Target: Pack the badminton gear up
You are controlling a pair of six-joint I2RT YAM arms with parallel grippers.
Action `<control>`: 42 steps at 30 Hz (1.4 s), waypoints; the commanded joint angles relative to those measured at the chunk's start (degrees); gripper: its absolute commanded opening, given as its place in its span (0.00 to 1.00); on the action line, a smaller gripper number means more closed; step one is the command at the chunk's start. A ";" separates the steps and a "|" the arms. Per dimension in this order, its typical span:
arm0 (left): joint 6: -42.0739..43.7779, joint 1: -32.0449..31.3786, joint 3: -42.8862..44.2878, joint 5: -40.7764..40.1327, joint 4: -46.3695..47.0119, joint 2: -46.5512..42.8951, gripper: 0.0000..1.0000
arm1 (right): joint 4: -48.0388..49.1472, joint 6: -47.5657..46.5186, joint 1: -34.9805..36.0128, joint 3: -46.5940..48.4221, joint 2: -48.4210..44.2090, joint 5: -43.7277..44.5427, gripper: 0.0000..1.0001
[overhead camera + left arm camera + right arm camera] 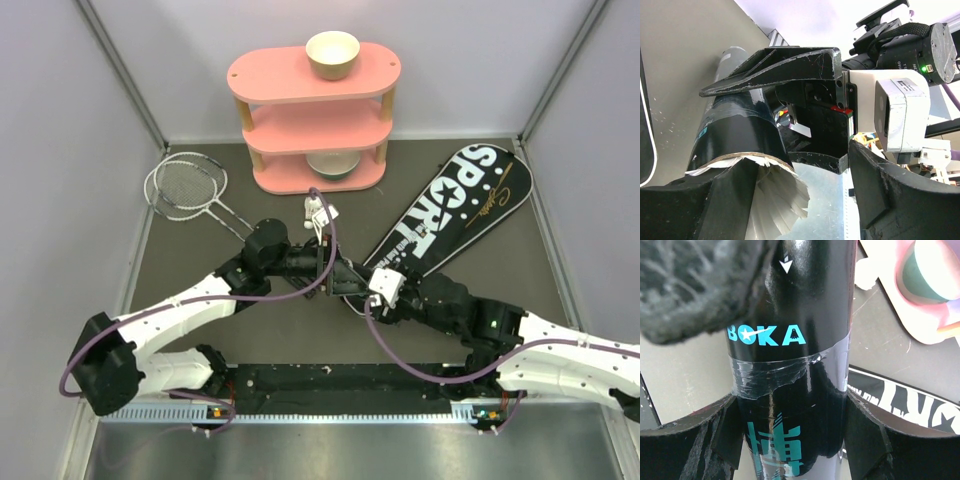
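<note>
Right gripper [790, 422] is clamped on the black tube [790, 365], one finger on each side, holding it off the table [560, 290] at mid-table where the two arms meet. Left gripper [790, 175] sits at the tube's open end with its fingers spread wide, gripping nothing. A white shuttlecock [775, 192] sits in the tube mouth, feathers sticking out. A loose shuttlecock [318, 212] lies just in front of the pink shelf [300, 75]; exact count unclear. Two rackets [185, 187] lie far left by the wall. The SPORT bag [450, 210] lies flat on the right, angled. One bowl [332, 53] is on the shelf top.
</note>
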 commanded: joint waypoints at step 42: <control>6.70 -1.60 6.17 -5.39 -17.59 -10.52 0.87 | 13.46 -3.26 6.21 -2.03 -3.57 2.78 0.00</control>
